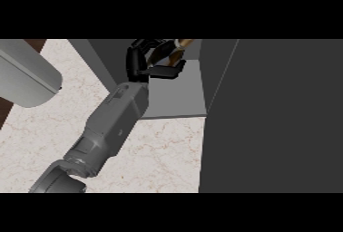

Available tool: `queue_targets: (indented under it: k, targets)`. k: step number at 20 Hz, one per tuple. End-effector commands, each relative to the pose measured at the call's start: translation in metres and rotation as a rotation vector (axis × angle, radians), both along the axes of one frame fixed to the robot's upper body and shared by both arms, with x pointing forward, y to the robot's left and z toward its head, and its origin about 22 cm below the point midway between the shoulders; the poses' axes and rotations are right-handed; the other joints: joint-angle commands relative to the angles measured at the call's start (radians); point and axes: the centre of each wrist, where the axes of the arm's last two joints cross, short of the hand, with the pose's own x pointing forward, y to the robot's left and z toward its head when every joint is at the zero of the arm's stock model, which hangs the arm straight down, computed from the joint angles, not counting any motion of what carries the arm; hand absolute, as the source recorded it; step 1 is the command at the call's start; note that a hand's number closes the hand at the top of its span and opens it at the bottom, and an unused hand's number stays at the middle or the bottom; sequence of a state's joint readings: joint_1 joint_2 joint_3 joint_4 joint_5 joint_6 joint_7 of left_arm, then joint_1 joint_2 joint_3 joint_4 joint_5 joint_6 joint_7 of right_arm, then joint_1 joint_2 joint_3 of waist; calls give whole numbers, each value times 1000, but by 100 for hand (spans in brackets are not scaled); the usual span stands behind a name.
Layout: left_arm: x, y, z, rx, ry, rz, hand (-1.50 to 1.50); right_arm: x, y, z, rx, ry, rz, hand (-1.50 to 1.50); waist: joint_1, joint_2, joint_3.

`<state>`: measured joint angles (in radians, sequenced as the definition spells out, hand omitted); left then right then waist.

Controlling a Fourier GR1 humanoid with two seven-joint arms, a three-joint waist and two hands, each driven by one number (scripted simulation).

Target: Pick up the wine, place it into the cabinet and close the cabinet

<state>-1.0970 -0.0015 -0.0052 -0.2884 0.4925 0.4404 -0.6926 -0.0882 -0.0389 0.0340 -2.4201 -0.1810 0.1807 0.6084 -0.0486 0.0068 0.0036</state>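
While the left hand (140, 61) reaches into the cabinet (178, 97), its fingers (136, 53) and thumb curl round the wine (181, 45) near the shelf's back edge, apparently to set it down. A dark panel (281, 113), probably the open door, stands at the right. Pale marbled counter (161, 154) lies beneath the forearm.

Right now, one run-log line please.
phase: placing | left hand: shut on wine | wine: held inside cabinet | cabinet: open | right hand: not in view
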Motion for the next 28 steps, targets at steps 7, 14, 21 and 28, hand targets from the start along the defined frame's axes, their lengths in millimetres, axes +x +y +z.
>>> queue_targets:
  k: [7,14,21,28]
  targets:
    - [5,21,-5,-49,44,42,150,-21,5,9,22,-32,46,-150,-10,12,-5]
    - [-4,18,-24,12,58,47,-150,-8,0,14,32,-44,44,-150,-6,13,-5]
    - [-10,22,-37,86,82,107,-150,-10,1,4,18,-27,31,-150,-7,12,-4]
    - [-9,38,-40,177,93,115,-150,-6,4,7,25,-51,57,-150,-26,22,-5]
